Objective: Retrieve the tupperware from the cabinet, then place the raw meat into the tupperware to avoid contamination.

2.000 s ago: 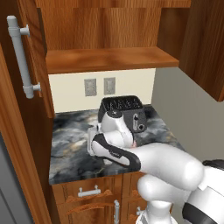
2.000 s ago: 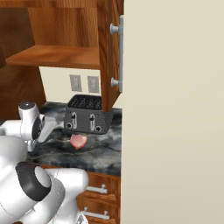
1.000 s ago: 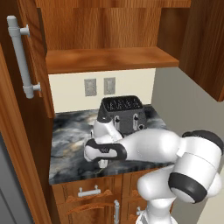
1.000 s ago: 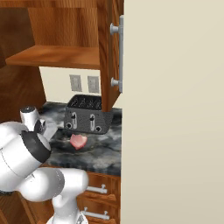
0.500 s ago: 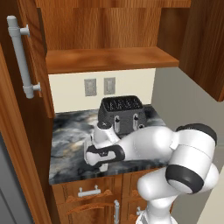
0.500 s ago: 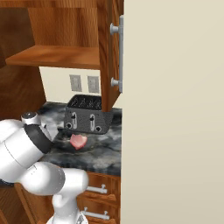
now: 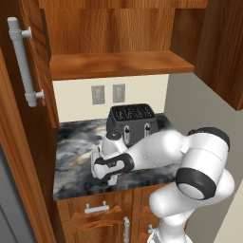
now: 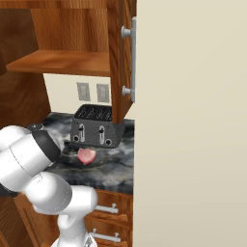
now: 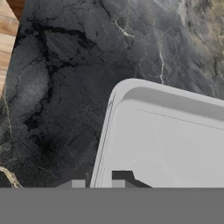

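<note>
My two base cameras look forward and down from behind the arm, left and right, sharing the dark marbled stone counter and dark grey toaster. My hand camera looks closely down onto that counter.

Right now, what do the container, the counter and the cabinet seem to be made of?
The container looks like whitish, slightly see-through plastic, smooth and matt, with rounded corners. The counter seems polished dark stone, perhaps marble: pale and tan veins run through it. The cabinet looks like reddish-brown wood with visible grain, and its bar handle like grey metal.
</note>
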You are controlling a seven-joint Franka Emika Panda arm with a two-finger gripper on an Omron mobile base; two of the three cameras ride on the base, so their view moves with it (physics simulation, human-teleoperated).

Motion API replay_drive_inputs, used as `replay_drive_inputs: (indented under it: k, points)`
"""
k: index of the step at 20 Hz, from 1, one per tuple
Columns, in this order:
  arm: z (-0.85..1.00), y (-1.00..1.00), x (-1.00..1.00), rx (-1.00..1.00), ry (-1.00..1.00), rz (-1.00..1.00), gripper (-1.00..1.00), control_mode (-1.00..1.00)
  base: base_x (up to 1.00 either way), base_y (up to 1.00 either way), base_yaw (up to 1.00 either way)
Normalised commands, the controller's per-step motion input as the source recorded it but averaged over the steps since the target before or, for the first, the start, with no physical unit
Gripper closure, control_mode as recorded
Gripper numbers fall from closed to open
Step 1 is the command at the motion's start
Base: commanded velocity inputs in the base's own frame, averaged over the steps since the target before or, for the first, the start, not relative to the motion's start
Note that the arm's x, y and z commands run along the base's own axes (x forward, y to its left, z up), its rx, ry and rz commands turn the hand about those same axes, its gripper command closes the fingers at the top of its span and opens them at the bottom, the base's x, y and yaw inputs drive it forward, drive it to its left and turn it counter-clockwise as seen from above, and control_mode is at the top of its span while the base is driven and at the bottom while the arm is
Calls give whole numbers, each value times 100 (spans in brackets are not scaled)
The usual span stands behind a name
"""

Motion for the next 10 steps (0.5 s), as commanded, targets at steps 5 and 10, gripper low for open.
replay_drive_inputs:
  k: [5,10]
  points:
    - [0,3,3,0,1,0,-100,-100,0,0,0]
    - [0,0,0,0,0,0,-100,-100,0,0,0]
